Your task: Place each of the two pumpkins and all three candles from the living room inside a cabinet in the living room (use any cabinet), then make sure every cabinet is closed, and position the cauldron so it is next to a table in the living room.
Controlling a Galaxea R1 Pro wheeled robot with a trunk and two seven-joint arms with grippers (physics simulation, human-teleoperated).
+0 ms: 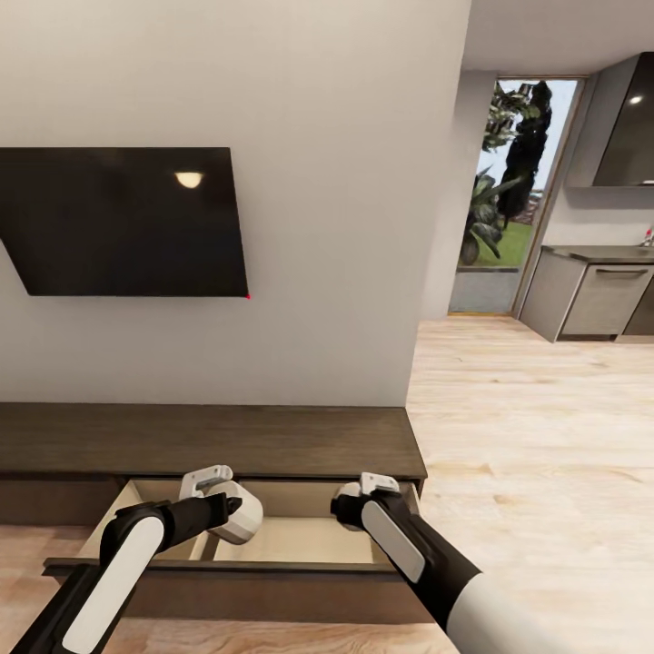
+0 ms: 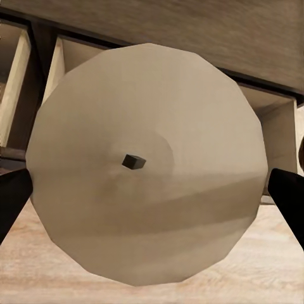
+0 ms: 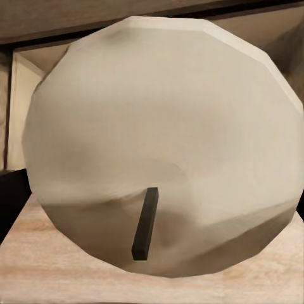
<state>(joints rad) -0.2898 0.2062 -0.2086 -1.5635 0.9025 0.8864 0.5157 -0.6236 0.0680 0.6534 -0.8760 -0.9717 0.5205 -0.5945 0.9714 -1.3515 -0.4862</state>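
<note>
- Looking along our left gripper [image 2: 152,183], we see a beige candle [image 2: 149,161] end-on: its round top with the small dark wick faces the left wrist camera, so its long axis runs along the fingers. The dark fingertips [image 2: 12,199] sit at either edge of the candle, spread to its full width and clamped on it.
- In the head view this left gripper [image 1: 211,483] hovers over the pulled-out drawer [image 1: 300,540] of the low dark cabinet [image 1: 209,440], and the candle itself is in view at the fingers there; the black screen [image 1: 123,222] hangs on the wall above.
- Our right gripper [image 1: 377,486] hangs over the right part of the same open drawer in the head view, near the left one.
- The right wrist view shows what the head view shows only in part: a second candle [image 3: 164,139], top also turned toward the camera but tilted, its wick appearing as a slanted dark bar. One dark finger [image 3: 12,199] shows at its edge, so the grasp looks closed on it.
</note>
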